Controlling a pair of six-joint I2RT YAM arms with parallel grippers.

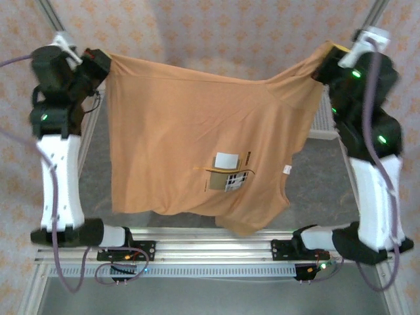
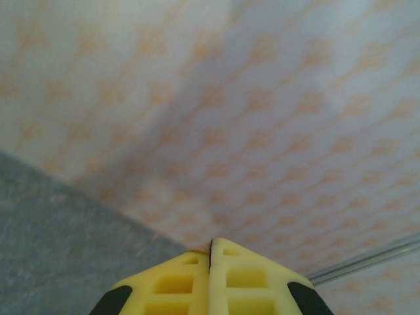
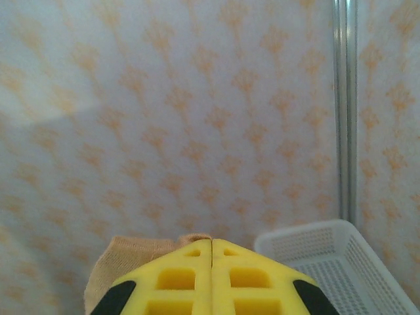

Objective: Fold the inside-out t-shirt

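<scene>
1. Below the left gripper (image 1: 100, 60) and the right gripper (image 1: 328, 64), nearest you, the inside-out t-shirt (image 1: 184, 131) hangs as a loose sheet. Its lower edge droops toward the base rail (image 1: 210, 237).
2. Between the two tools, expect light, limp cloth that sags, creases and swings. The white label (image 1: 286, 169) and print patch (image 1: 227, 161) likely add no stiffness.
3. At the far end, each tool's jaws are pressed together, pinching a top corner of the shirt. Judge seams and corners the safest holds, since thin fabric may slip.
</scene>
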